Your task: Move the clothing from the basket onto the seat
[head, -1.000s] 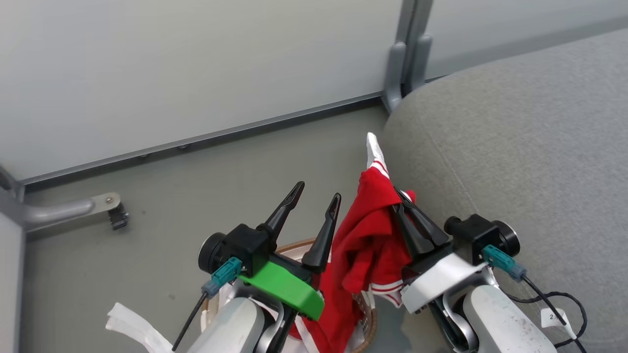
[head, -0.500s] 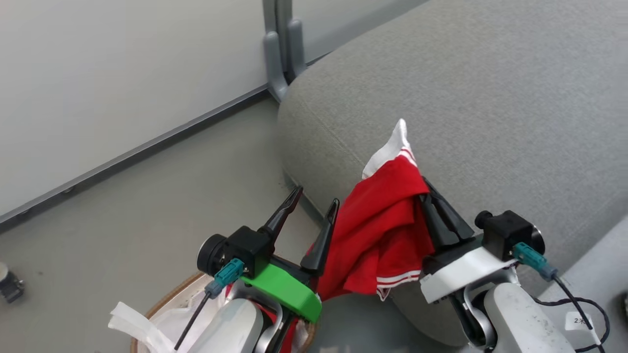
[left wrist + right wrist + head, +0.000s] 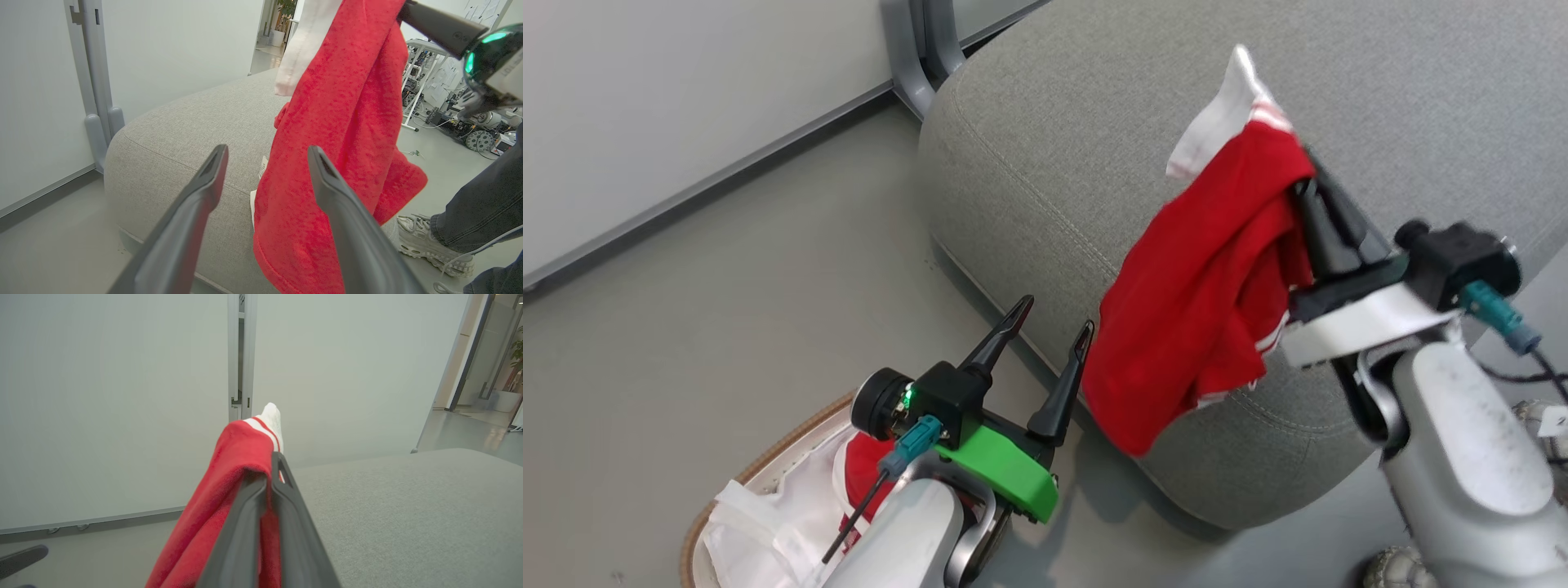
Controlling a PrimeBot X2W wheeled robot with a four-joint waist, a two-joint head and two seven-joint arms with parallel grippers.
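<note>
A bright red piece of clothing [image 3: 1209, 278] with white trim hangs from my right gripper [image 3: 1303, 175], which is shut on its upper edge. It dangles in front of and above the near edge of the big grey seat [image 3: 1078, 122]. In the right wrist view the right gripper [image 3: 270, 467] pinches the clothing [image 3: 233, 465] above the seat [image 3: 408, 514]. My left gripper [image 3: 1055, 314] stands open and empty just left of the hanging fabric, past the basket [image 3: 760, 465], where more red clothing [image 3: 862, 482] lies on a white liner. The left gripper [image 3: 266, 149] faces the clothing [image 3: 339, 134].
A grey partition post [image 3: 923, 49] stands at the seat's far corner against a pale wall. A person's shoe [image 3: 425, 241] and dark trouser leg [image 3: 478, 212] are on the floor beyond the seat. Lab equipment [image 3: 478, 139] stands further off.
The head camera has swung toward the seat. My right gripper has risen and carried the red clothing up and over the seat's near edge. The left gripper stays open.
</note>
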